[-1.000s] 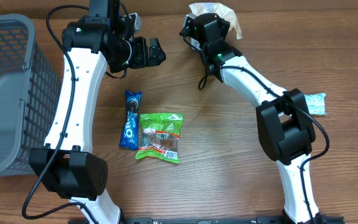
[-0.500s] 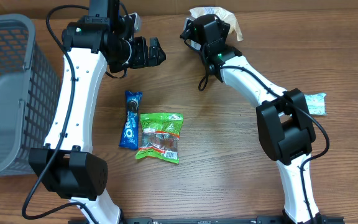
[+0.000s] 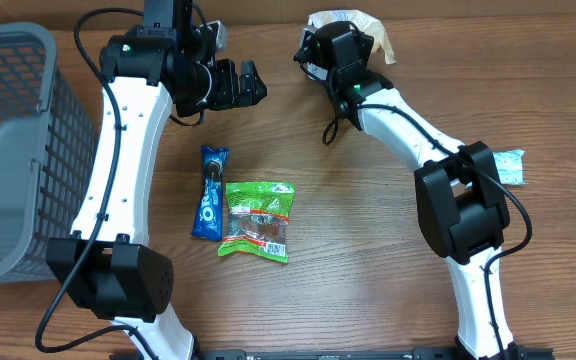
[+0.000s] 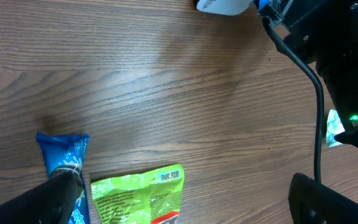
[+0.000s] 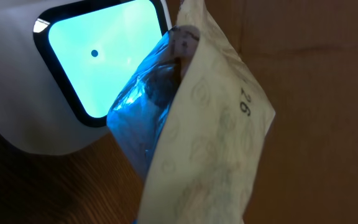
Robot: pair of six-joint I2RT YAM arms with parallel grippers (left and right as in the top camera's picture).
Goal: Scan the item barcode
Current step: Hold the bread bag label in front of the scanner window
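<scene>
**Packet (image 5: 204, 143) at the scanner (image 5: 98, 56)**

My right tool (image 3: 326, 30) is clamped on the beige packet, and I have it up close in front of the scanner, just beside its lit cyan window. My left tool (image 3: 253, 83) hangs spread wide above the surface (image 3: 368, 250), holding nothing. An Oreo pack (image 3: 209, 192) and a green pack (image 3: 258, 220) lie side by side, well apart from the scanner.
</scene>
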